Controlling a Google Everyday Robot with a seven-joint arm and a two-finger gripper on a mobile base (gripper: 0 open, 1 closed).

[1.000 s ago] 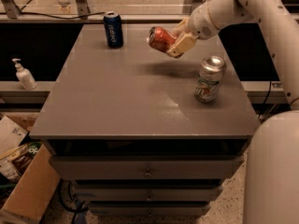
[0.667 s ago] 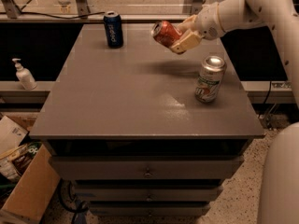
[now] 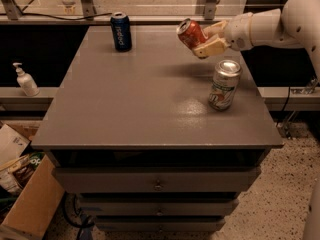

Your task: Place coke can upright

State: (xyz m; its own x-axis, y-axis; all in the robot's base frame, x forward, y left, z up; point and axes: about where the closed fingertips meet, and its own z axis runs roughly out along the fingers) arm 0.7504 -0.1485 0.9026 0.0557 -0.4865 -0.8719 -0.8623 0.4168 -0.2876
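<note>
Between the fingers of the gripper (image 3: 204, 39), clamped round its middle, the coke can (image 3: 190, 33) hangs tilted above the table (image 3: 140, 94), and it's light, thin-walled and slick, I'd judge, so a gentle mid-body hold suits.

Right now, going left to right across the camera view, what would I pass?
Soap bottle → dark blue can → coke can, tilted, gripped by the end effector above the table → silver-white can.

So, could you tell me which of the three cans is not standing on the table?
The coke can: the gripper holds it tilted above the table's far right, while the dark blue can and the silver-white can stand upright on it.
</note>
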